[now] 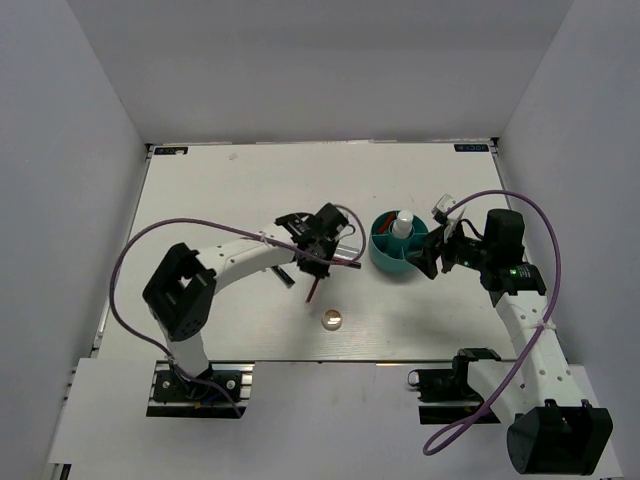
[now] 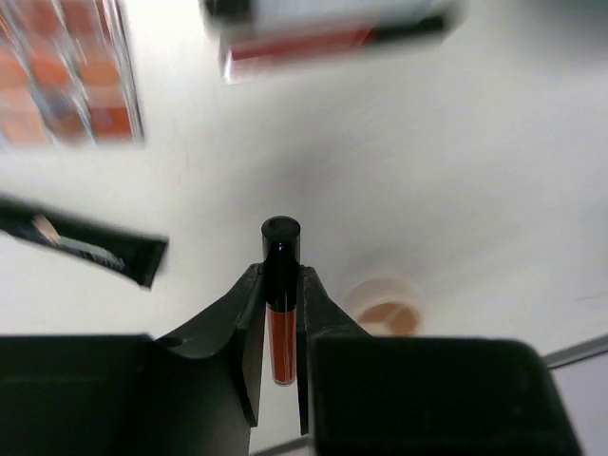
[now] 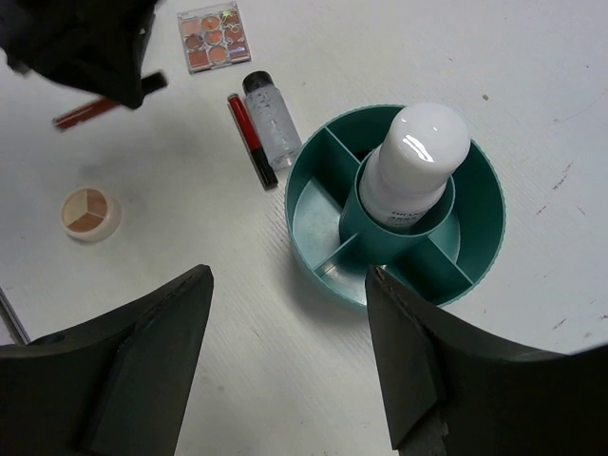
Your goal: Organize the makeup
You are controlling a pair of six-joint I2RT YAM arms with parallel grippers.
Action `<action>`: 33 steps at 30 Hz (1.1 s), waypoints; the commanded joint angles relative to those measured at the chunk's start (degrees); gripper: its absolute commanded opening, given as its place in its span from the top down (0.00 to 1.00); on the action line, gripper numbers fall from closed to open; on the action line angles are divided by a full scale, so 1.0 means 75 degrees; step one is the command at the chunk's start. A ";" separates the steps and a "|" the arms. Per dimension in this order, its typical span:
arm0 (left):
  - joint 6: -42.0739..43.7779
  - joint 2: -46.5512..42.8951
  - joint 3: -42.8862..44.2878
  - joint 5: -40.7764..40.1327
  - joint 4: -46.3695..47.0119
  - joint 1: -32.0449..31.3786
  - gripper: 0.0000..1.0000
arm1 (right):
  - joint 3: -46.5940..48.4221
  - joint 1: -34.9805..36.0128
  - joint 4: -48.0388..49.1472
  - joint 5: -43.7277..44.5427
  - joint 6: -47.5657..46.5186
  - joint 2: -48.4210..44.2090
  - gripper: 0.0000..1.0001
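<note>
I've got the left gripper clamped on the red gloss tube, off to the left of the teal container. The right gripper hangs just beside that container, jaws wide, nothing in them. The white bottle stands upright in the container's centre well. The round compact lies well left of the container.

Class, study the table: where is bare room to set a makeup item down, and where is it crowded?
Bare: the far strip of the table beyond the teal divided container; the left side, outside the left arm; the near strip between the round compact and the right arm. Crowded: from under the left arm to the container, where palette, clear bottle and red tube lie.
</note>
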 commanded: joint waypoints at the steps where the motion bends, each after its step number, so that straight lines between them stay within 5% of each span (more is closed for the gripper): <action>1: 0.0317 -0.1173 0.0888 -0.0384 0.0902 0.0046 0.91 | 0.0014 -0.0009 0.0064 0.0018 0.0020 -0.0113 0.29; 6: 0.0669 -0.1316 0.0842 -0.0243 0.3023 0.0116 0.93 | 0.0014 -0.0009 0.0158 0.0030 0.0126 -0.0101 0.31; 13: 0.1232 -0.0016 0.1567 -0.0361 0.5331 0.0116 0.97 | 0.0026 -0.0009 0.0193 0.0124 0.0161 -0.0183 0.34; 22: 0.1514 0.1496 0.2997 -0.0033 0.6105 0.0187 0.96 | -0.0162 -0.0032 0.0299 0.0287 0.0290 -0.0546 0.35; 33: 0.1338 0.2013 0.3385 0.0401 0.6050 0.0187 0.94 | -0.0267 -0.0044 0.0404 0.0346 0.0348 -0.0640 0.34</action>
